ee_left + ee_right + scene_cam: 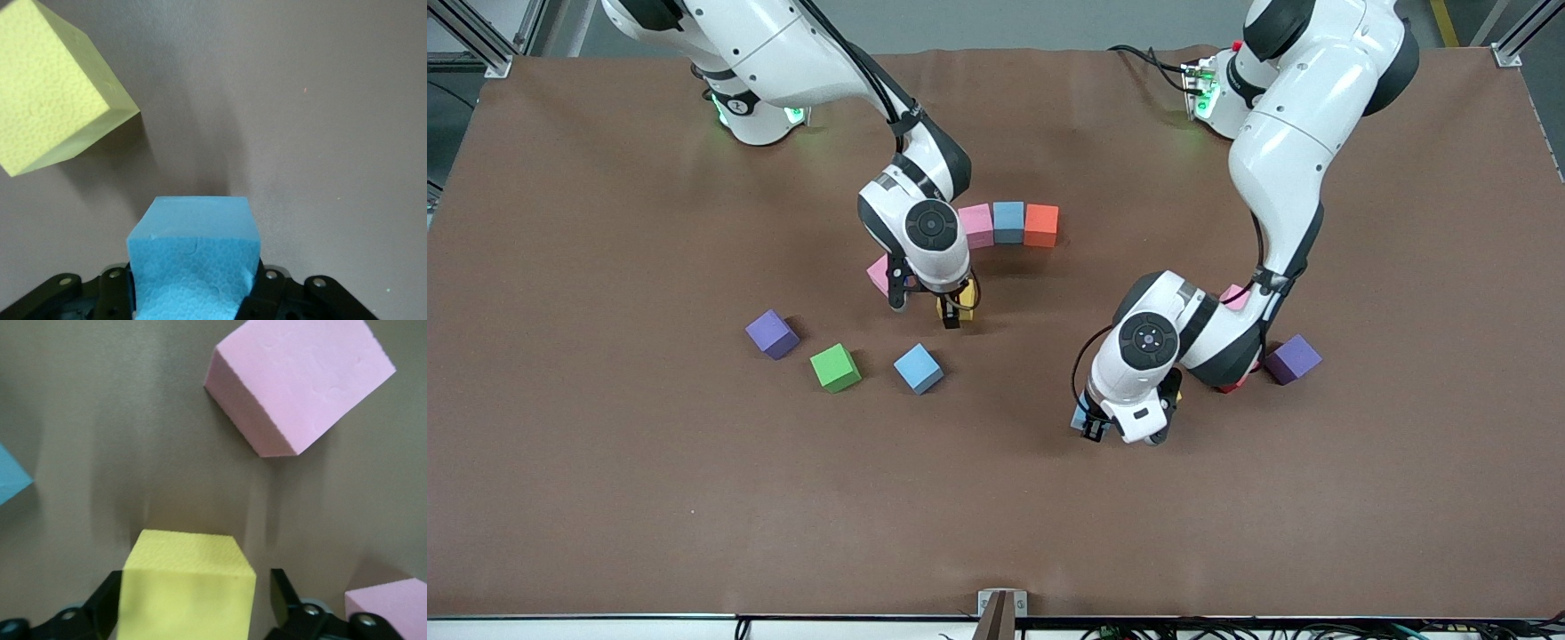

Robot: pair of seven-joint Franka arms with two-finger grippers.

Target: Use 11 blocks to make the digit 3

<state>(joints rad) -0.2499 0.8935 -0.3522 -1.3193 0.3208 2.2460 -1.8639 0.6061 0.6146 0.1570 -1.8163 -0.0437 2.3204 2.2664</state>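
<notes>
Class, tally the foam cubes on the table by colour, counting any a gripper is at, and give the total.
blue: 3
pink: 3, two partly hidden by arms
yellow: 2
purple: 2
green: 1
orange: 1
red: 1, mostly hidden
Total: 13

arms: glossy white shells, black joints | cables: black | bases: green lights | tools: black fingers

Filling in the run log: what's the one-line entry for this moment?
left claw: shut on light blue block | right claw: around yellow block, one finger apart | top row: pink block, blue block, orange block
</notes>
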